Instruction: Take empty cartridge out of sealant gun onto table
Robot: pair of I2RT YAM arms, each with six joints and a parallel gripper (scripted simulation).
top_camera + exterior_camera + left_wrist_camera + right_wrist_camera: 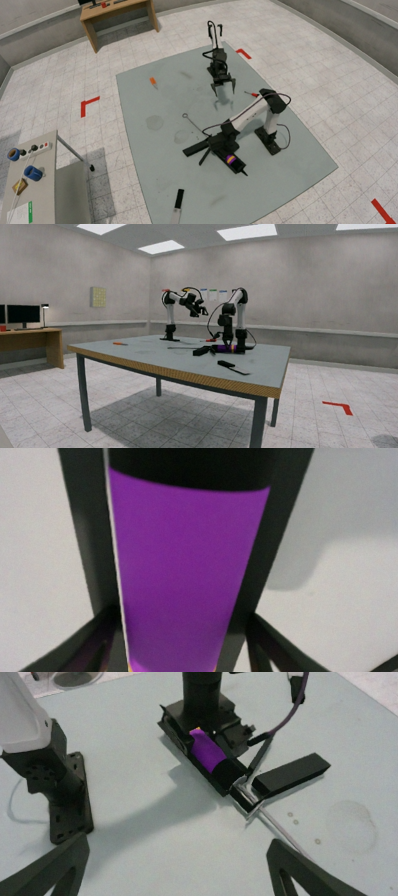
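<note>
No words or numbers can be read; the paper (19, 213) on the side table (50, 155) carries fine grey lines and a green strip (30, 211) with pale lettering, too small to make out; on the wall (273, 280), one sheet (212, 295) has a green heading, and the sheets on either side, one (203, 295) and another (222, 296), have blue headings; their print is too small to read.

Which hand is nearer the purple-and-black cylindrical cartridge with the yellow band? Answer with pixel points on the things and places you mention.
Left. The left hand (224, 149) (228, 343) (184, 617) (199, 746) is down over the cartridge (231, 159) (222, 348) (185, 573) (207, 752); the right hand (225, 94) (202, 315) (183, 844) hangs open above the table, well away.
</note>
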